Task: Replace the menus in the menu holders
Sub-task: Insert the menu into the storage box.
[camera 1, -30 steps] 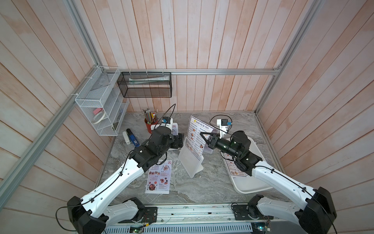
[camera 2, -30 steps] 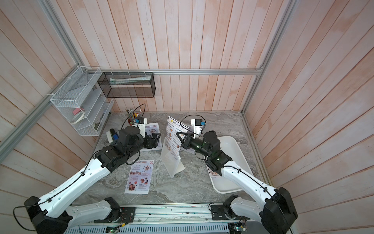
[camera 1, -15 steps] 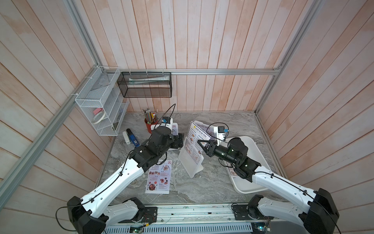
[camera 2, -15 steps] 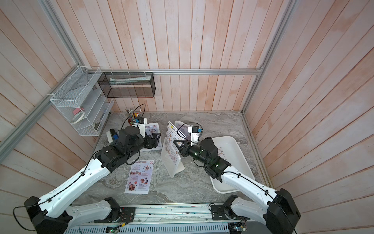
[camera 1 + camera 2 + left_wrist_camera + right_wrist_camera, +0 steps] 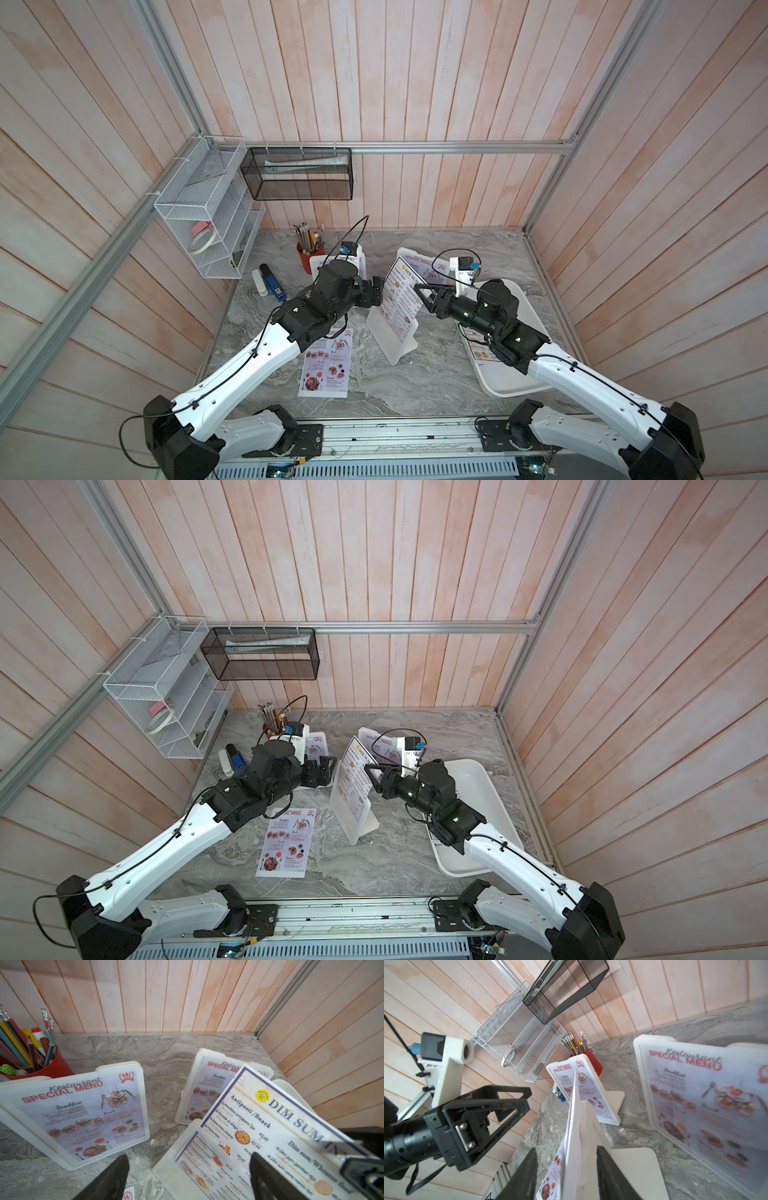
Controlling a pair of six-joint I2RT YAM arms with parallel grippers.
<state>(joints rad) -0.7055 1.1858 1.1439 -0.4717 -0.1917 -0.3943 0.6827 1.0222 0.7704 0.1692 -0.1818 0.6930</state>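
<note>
My right gripper [image 5: 566, 1149] straddles the paper "Dim Sum Inn" menu [image 5: 401, 291], which sticks partway out of the middle white plastic menu holder [image 5: 395, 351]; fingers parted, not pinching. My left gripper [image 5: 188, 1156] hangs wide open beside it. Two white "Special Menu" holders [image 5: 83, 1113] crowd behind.

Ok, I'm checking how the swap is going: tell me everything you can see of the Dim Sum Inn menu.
The Dim Sum Inn menu is a thin white paper sheet with a dark blue border, round yellow logo, blue heading and small food photos. It stands tilted, its lower part behind the clear front of the middle menu holder, its top sticking out above. The right gripper has its jaws apart either side of its edge; contact cannot be told.
</note>
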